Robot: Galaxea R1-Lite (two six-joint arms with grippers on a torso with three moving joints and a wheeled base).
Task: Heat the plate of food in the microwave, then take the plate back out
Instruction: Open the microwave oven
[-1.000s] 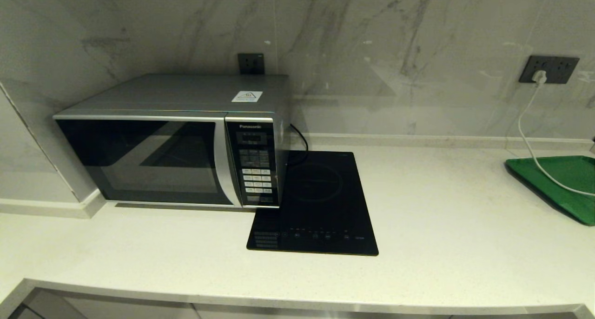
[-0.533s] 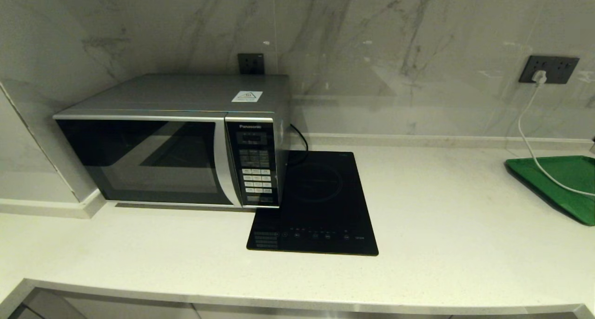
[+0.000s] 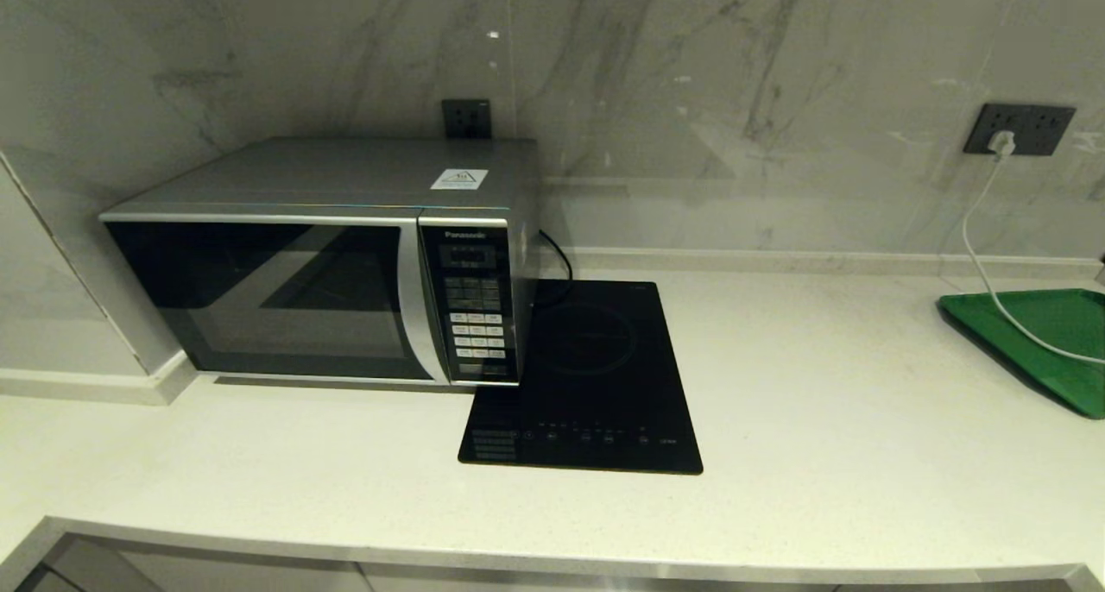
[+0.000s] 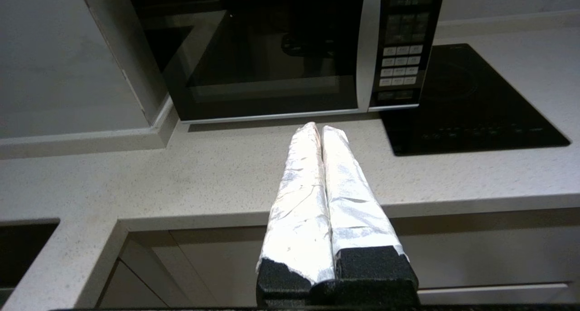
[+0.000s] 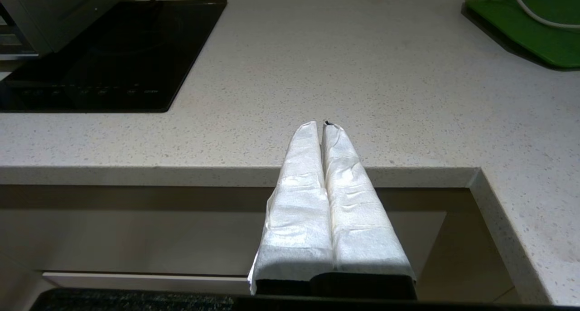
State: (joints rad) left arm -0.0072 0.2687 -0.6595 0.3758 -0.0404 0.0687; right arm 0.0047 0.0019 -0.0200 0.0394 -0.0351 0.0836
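Observation:
The silver-grey Panasonic microwave [image 3: 328, 260] stands at the back left of the white counter, its dark glass door closed; the left wrist view shows its door [image 4: 258, 52] too. The plate of food is nowhere in view. Neither arm shows in the head view. My left gripper [image 4: 321, 128] hangs shut and empty in front of the counter edge, facing the microwave door. My right gripper [image 5: 321, 125] is shut and empty too, held before the counter edge, right of the hob.
A flat black induction hob [image 3: 587, 376] lies right of the microwave. A green tray [image 3: 1040, 342] sits at the far right with a white cable [image 3: 993, 255] running across it from a wall socket. Cabinet fronts [image 5: 136, 229] lie below the counter edge.

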